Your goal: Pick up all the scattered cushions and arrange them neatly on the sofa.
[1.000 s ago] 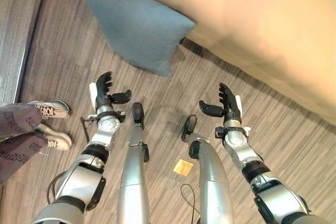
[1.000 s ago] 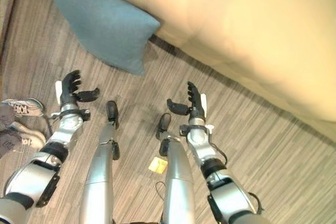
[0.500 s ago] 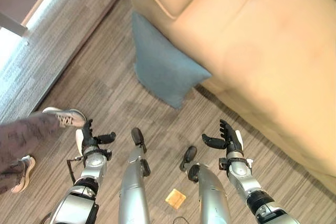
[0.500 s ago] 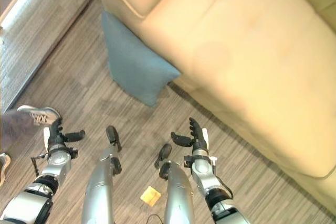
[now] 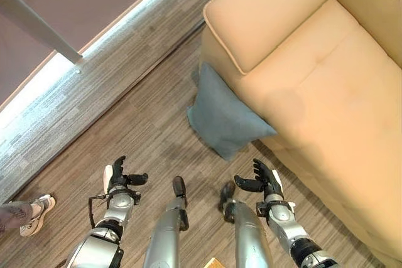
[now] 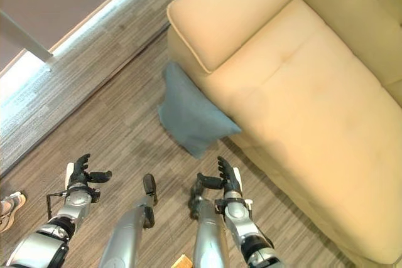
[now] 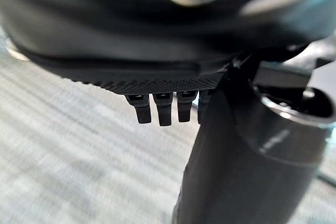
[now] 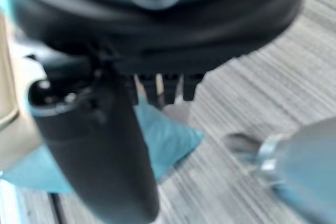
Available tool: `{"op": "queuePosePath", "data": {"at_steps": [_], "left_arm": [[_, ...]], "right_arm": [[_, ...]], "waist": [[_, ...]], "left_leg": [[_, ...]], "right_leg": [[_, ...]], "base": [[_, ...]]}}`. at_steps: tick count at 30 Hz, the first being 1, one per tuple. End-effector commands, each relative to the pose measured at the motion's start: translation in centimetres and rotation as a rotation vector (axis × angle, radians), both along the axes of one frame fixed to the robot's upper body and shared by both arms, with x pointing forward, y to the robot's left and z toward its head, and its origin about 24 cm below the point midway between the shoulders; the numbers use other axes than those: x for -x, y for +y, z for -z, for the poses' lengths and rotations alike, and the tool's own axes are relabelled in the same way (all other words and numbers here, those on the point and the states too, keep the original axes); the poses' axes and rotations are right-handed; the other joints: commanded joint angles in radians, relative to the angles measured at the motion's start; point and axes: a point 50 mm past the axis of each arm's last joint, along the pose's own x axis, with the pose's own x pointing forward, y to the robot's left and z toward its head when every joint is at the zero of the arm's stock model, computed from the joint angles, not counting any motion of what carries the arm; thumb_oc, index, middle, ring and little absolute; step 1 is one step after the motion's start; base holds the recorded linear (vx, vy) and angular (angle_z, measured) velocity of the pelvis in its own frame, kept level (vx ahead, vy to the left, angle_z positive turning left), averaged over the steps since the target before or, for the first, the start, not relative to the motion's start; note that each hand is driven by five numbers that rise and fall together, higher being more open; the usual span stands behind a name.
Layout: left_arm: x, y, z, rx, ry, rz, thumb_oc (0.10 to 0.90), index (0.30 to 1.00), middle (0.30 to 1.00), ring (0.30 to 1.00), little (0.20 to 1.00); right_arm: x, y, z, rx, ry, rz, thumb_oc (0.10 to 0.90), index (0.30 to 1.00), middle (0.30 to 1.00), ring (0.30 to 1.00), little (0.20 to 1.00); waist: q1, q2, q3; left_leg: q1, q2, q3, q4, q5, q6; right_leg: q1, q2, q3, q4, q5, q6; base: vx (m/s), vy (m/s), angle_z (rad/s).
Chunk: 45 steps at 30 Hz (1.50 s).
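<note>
Fingers: those of the left hand [image 5: 120,179] are spread and relaxed with the thumb held out to the side, holding nothing; those of the right hand [image 5: 264,180] are likewise straight and apart, thumb extended, holding nothing. Both hands hang above the wood-grain floor [image 5: 144,130], palms turned toward each other, clear of every object. Item for collection: one blue-grey cushion [image 5: 223,117], square, fabric-covered, standing on edge on the floor and leaning against the front of the sofa just below its armrest [image 5: 267,10]; one corner points down toward the robot, and the right wrist view shows the same cushion [image 8: 163,135] beyond the fingers, near but not touched. Handling, by judgement: light, soft and compressible, not fragile, cloth surface unlikely to slip; a one-handed pinch would probably let it sag and swing, so a two-handed hold, one palm on each flat face or on opposite side edges near the middle, looks the surest. The lower corner is nearest but a poor purchase. Destination: tan sofa [image 5: 326,98], seat [image 5: 314,117] bare and broad, close behind the cushion. Also present: a person's shoe [image 5: 36,218] at the far left edge of the floor, well apart from the cushion.
</note>
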Motion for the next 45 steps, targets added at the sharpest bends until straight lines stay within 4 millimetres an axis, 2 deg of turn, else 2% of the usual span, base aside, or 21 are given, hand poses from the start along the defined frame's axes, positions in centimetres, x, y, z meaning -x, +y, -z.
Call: {"op": "queuePosePath", "data": {"at_steps": [1, 2, 3, 5, 7, 8, 10, 11, 13, 15, 18, 24, 25, 26, 27, 28, 30, 31, 33, 42, 45], "left_arm": [[0.9, -1.4, 1.0, 0.022, 0.007, 0.044, 0.800, 0.900, 0.900, 0.900, 0.900], [0.6, -1.8, 0.7, 0.037, -0.018, 0.044, 0.800, 0.900, 0.900, 0.900, 0.900], [0.3, -2.1, 0.6, 0.054, -0.035, 0.042, 0.800, 0.900, 0.900, 0.900, 0.900], [0.3, -2.1, 0.5, 0.067, -0.041, 0.031, 0.800, 0.900, 0.900, 0.900, 0.900], [0.1, -2.2, 0.3, 0.090, -0.064, 0.000, 0.800, 0.900, 0.900, 0.900, 0.900], [0.1, -2.2, 0.3, 0.090, -0.063, 0.000, 0.800, 0.900, 0.900, 0.900, 0.900], [0.1, -1.6, 0.1, 0.095, -0.081, -0.043, 0.800, 0.900, 0.900, 0.900, 0.900], [0.1, -1.6, 0.1, 0.095, -0.081, -0.043, 0.800, 0.900, 0.900, 0.900, 0.900], [-0.5, -0.3, -0.9, 0.073, -0.121, -0.089, 0.800, 0.900, 0.900, 0.900, 0.900], [-0.6, 0.0, -1.0, 0.087, -0.137, -0.131, 0.800, 0.900, 0.900, 0.900, 0.900], [-2.0, 0.7, -2.7, 0.084, -0.202, -0.144, 0.800, 0.900, 0.900, 0.900, 0.900], [-8.1, 1.4, -13.2, -0.028, -0.579, -0.054, 0.800, 0.900, 0.900, 0.900, 0.900], [-9.0, 2.4, -17.8, -0.030, -0.756, -0.088, 0.800, 0.900, 0.900, 0.900, 0.900], [-9.0, 2.4, -17.8, -0.031, -0.758, -0.089, 0.800, 0.900, 0.900, 0.900, 0.900], [-9.4, 2.5, -20.8, -0.049, -0.856, -0.068, 0.800, 0.900, 0.900, 0.900, 0.900], [-9.4, 2.5, -20.9, -0.050, -0.856, -0.068, 0.800, 0.900, 0.900, 0.900, 0.900], [-10.0, 0.8, -24.6, -0.022, -0.992, 0.002, 0.800, 0.900, 0.900, 0.900, 0.900], [-10.0, 0.8, -24.7, -0.023, -0.995, 0.003, 0.800, 0.900, 0.900, 0.900, 0.900], [-10.6, 0.2, -26.8, 0.011, -1.055, 0.002, 0.800, 0.900, 0.900, 0.900, 0.900], [-11.2, -2.6, -24.8, 0.188, -1.004, 0.040, 0.800, 0.900, 0.900, 0.900, 0.900], [-11.5, -4.2, -23.7, 0.230, -0.952, 0.064, 0.800, 0.900, 0.900, 0.900, 0.900]], "right_arm": [[1.9, -2.8, 0.7, 0.014, 0.012, 0.105, 0.800, 0.900, 0.900, 0.900, 0.900], [1.7, -2.9, 0.5, 0.016, 0.003, 0.109, 0.800, 0.900, 0.900, 0.900, 0.900], [1.3, -2.8, 0.3, 0.007, -0.009, 0.123, 0.800, 0.900, 0.900, 0.900, 0.900], [1.2, -2.7, 0.3, -0.018, -0.009, 0.144, 0.800, 0.900, 0.900, 0.900, 0.900], [1.1, -2.1, 0.4, -0.133, -0.023, 0.221, 0.800, 0.900, 0.900, 0.900, 0.900], [1.1, -2.1, 0.4, -0.133, -0.023, 0.221, 0.800, 0.900, 0.900, 0.900, 0.900], [0.7, -1.4, -0.3, -0.134, -0.060, 0.185, 0.800, 0.900, 0.900, 0.900, 0.900], [0.7, -1.4, -0.3, -0.134, -0.059, 0.185, 0.800, 0.900, 0.900, 0.900, 0.900], [0.2, -1.4, -1.1, -0.093, -0.107, 0.157, 0.800, 0.900, 0.900, 0.900, 0.900], [0.3, -1.2, -1.3, -0.106, -0.118, 0.144, 0.800, 0.900, 0.900, 0.900, 0.900], [-0.8, -1.3, -2.9, -0.100, -0.185, 0.136, 0.800, 0.900, 0.900, 0.900, 0.900], [-3.8, -1.1, -6.2, -0.390, -0.348, 0.300, 0.800, 0.900, 0.900, 0.900, 0.900], [-4.3, -1.2, -6.7, -0.430, -0.371, 0.334, 0.800, 0.900, 0.900, 0.900, 0.900], [-4.3, -1.2, -6.7, -0.431, -0.373, 0.333, 0.800, 0.900, 0.900, 0.900, 0.900], [-4.6, -2.1, -7.1, -0.422, -0.386, 0.374, 0.800, 0.900, 0.900, 0.900, 0.900], [-4.6, -2.0, -7.1, -0.424, -0.387, 0.375, 0.800, 0.900, 0.900, 0.900, 0.900], [-5.1, -2.1, -7.6, -0.437, -0.411, 0.433, 0.800, 0.900, 0.900, 0.900, 0.900], [-5.2, -2.1, -7.7, -0.439, -0.414, 0.433, 0.800, 0.900, 0.900, 0.900, 0.900], [-6.6, -1.4, -9.5, -0.473, -0.474, 0.443, 0.800, 0.900, 0.900, 0.900, 0.900], [-6.2, -0.3, -10.0, -0.487, -0.502, 0.413, 0.800, 0.900, 0.900, 0.900, 0.900], [-6.7, 0.2, -11.6, -0.486, -0.557, 0.442, 0.800, 0.900, 0.900, 0.900, 0.900]], "waist": [[-0.005, 0.006, -0.015], [0.008, 0.002, 0.004], [0.021, 0.006, 0.009], [0.027, 0.008, 0.008], [0.028, 0.020, 0.001], [0.029, 0.016, 0.002], [0.062, 0.020, 0.006], [0.063, 0.018, 0.007], [0.075, -0.002, 0.018], [0.057, 0.014, 0.014], [0.051, -0.008, 0.004], [0.029, -0.020, 0.024], [0.047, -0.018, 0.039], [0.046, -0.018, 0.039], [0.064, -0.012, 0.034], [0.062, -0.010, 0.036], [0.076, -0.028, 0.072], [0.078, -0.027, 0.076], [0.061, -0.015, 0.083], [0.022, 0.010, 0.068], [0.011, 0.029, 0.062]], "left_leg": [[0.002, 0.029, -0.010, 0.367, -0.240, -0.135], [-0.076, 0.071, -0.019, 0.518, -0.155, -0.176], [-0.127, 0.106, -0.036, 0.591, -0.138, -0.181], [-0.169, 0.108, -0.055, 0.623, -0.145, -0.172], [-0.177, 0.172, -0.085, 0.372, -0.148, -0.152], [-0.170, 0.169, -0.081, 0.364, -0.145, -0.151], [-0.146, 0.202, -0.175, 0.049, -0.030, -0.163], [-0.138, 0.201, -0.172, 0.038, -0.024, -0.163], [-0.156, 0.213, -0.261, -0.057, 0.017, -0.178], [-0.120, 0.226, -0.228, -0.090, 0.046, -0.200], [-0.146, 0.176, -0.202, -0.069, 0.038, -0.188], [-0.290, 0.090, -0.143, -0.015, -0.006, -0.173], [-0.320, 0.104, -0.110, -0.028, -0.007, -0.169], [-0.322, 0.103, -0.111, -0.026, -0.008, -0.168], [-0.365, 0.119, -0.079, -0.025, -0.006, -0.161], [-0.367, 0.119, -0.084, -0.021, -0.009, -0.162], [-0.406, 0.114, -0.070, 0.019, -0.010, -0.168], [-0.408, 0.117, -0.072, 0.024, -0.012, -0.169], [-0.449, 0.129, -0.086, 0.051, -0.016, -0.160], [-0.578, 0.144, -0.080, 0.303, -0.125, -0.121], [-0.649, 0.143, -0.069, 0.399, -0.163, -0.105]], "right_leg": [[0.137, 0.071, 0.034, -0.115, 0.014, -0.039], [0.153, 0.086, 0.037, -0.117, 0.002, -0.067], [0.169, 0.111, 0.034, -0.129, -0.016, -0.088], [0.173, 0.125, 0.036, -0.130, -0.026, -0.096], [0.147, 0.128, 0.053, -0.086, -0.054, -0.072], [0.149, 0.126, 0.056, -0.086, -0.054, -0.072], [0.144, 0.140, 0.090, -0.057, -0.066, -0.054], [0.145, 0.138, 0.092, -0.056, -0.067, -0.054], [0.129, 0.139, 0.137, -0.008, -0.094, -0.043], [0.074, 0.128, 0.164, 0.073, -0.110, -0.027], [-0.002, 0.089, 0.197, 0.069, -0.072, -0.012], [-0.091, 0.011, 0.207, -0.029, 0.037, 0.046], [-0.129, -0.040, 0.108, 0.008, 0.067, 0.072], [-0.132, -0.041, 0.108, 0.011, 0.067, 0.073], [-0.086, -0.072, 0.018, 0.054, 0.039, 0.080], [-0.082, -0.072, 0.014, 0.054, 0.038, 0.080], [-0.040, -0.023, 0.008, -0.045, -0.004, 0.050], [-0.037, -0.020, 0.007, -0.048, -0.003, 0.049], [-0.113, -0.007, 0.041, -0.019, 0.011, 0.048], [-0.307, -0.054, 0.109, 0.254, -0.070, 0.018], [-0.388, -0.067, 0.146, 0.353, -0.118, -0.002]], "base": [[0.10, -0.284, 0.93], [-0.02, -0.229, 0.56], [0.01, -0.174, 0.03], [0.09, -0.039, -0.28], [0.18, 0.102, -0.27], [0.14, 0.173, -0.21], [0.12, 0.225, -0.19], [0.11, 0.159, -0.31], [0.13, 0.159, -0.67], [0.13, 0.377, -0.75], [0.02, 0.292, -0.73], [-0.03, 0.304, -0.08], [-0.07, 0.304, -0.25], [-0.13, 0.273, -0.48], [-0.07, 0.071, -0.56], [-0.12, 0.119, -0.56], [-0.07, -0.017, -0.23], [-0.06, -0.033, -0.05], [-0.05, 0.091, -0.05], [0.02, 0.076, -0.16], [0.04, 0.046, -0.10]]}}
